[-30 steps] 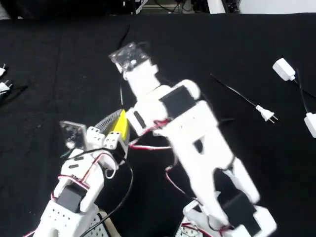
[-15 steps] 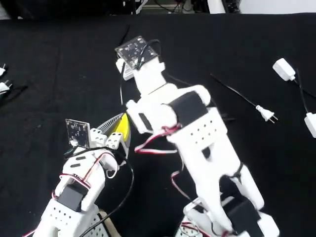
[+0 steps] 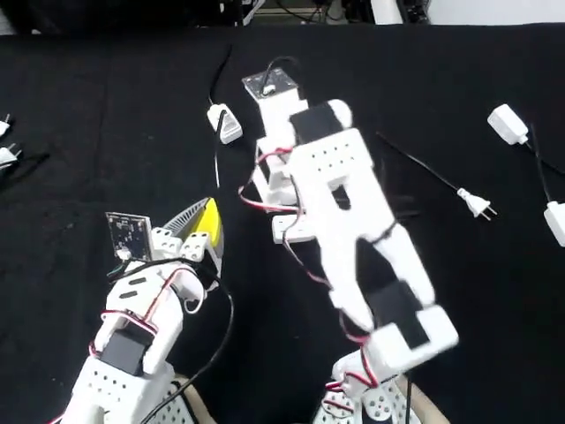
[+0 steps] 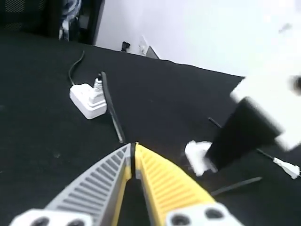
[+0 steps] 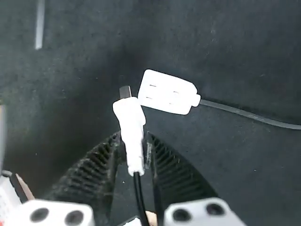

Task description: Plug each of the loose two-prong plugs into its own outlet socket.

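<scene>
Underneath plug, black tabletop; white wall behind, probably.

- A black cloth covers the bench across almost all of the high view.
- A plain white wall rises beyond the bench's far edge, in the upper right of the left wrist view.
- Dark furniture, its kind unclear, stands in the upper left corner of the left wrist view.

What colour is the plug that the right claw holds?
The plug is white; the right wrist view shows it best.
</scene>
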Controlling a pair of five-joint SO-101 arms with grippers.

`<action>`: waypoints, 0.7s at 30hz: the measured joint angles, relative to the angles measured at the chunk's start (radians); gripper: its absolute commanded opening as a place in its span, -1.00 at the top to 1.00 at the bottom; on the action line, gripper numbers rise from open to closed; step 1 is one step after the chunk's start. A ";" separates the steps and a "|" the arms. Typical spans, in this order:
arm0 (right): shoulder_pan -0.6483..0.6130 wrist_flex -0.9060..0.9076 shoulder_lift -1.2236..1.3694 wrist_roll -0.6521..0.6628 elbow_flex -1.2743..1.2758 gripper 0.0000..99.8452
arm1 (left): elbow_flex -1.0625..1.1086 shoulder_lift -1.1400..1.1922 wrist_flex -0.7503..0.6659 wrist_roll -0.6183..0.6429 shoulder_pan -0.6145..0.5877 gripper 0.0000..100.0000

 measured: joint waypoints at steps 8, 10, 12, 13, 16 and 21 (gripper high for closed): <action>0.000 0.038 0.342 -0.071 -0.183 0.98 | 0.000 0.000 0.000 0.000 -0.038 0.94; 0.000 0.038 0.385 -0.084 -0.201 0.98 | 0.000 0.000 0.000 0.000 -0.038 0.94; 0.000 0.038 0.393 -0.094 -0.203 0.98 | 0.000 0.000 0.000 0.000 -0.038 0.94; 0.000 0.038 0.393 -0.098 -0.204 0.98 | 0.000 0.000 0.000 0.000 -0.038 0.94; 0.020 0.038 0.393 -0.104 -0.204 0.98 | 0.000 0.000 0.000 0.000 -0.038 0.94; 0.048 0.038 0.374 -0.106 -0.204 0.98 | 0.000 0.000 0.000 0.000 -0.038 0.94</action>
